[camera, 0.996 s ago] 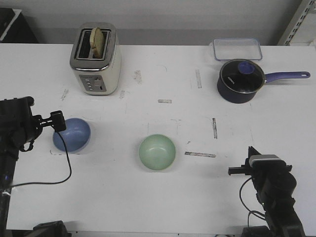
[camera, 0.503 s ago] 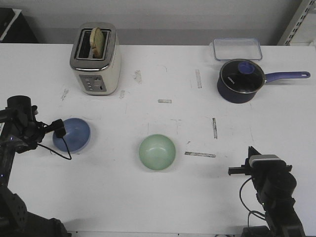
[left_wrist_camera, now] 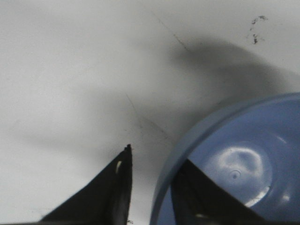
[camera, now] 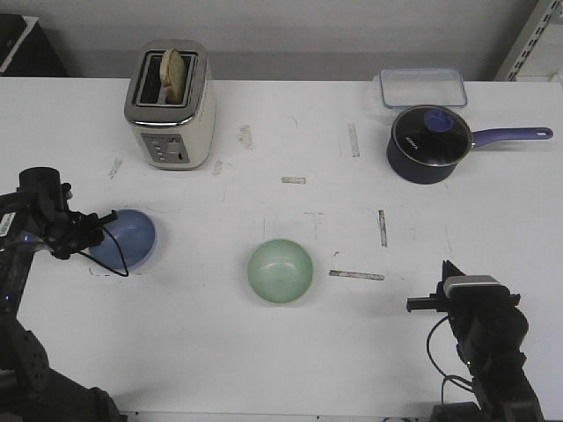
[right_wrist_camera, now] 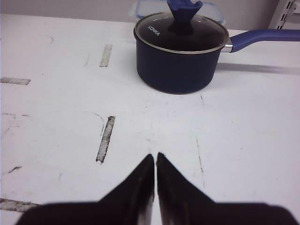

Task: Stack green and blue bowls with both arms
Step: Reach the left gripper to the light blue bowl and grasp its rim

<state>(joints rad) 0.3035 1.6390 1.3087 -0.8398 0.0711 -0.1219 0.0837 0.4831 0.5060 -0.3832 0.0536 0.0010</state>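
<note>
The blue bowl (camera: 127, 240) sits upright at the left of the table; in the left wrist view (left_wrist_camera: 239, 164) it fills the lower corner. My left gripper (camera: 98, 225) is low at the bowl's left rim. It is open (left_wrist_camera: 158, 154), with one finger (left_wrist_camera: 117, 187) outside the rim, a gap showing between them, and the other finger (left_wrist_camera: 197, 192) inside the bowl. The green bowl (camera: 280, 272) sits alone mid-table, untouched. My right gripper (camera: 450, 269) rests at the front right, shut and empty (right_wrist_camera: 155, 154), far from both bowls.
A cream toaster (camera: 170, 105) with bread stands at the back left. A dark navy saucepan (camera: 428, 144) with glass lid and long handle stands at the back right (right_wrist_camera: 180, 54), a clear lidded container (camera: 422, 87) behind it. Tape marks dot the table.
My left arm has dropped and swung in, bringing its gripper down over the blue bowl's left rim. The blue bowl has shifted slightly left. The right arm and green bowl have not moved.
</note>
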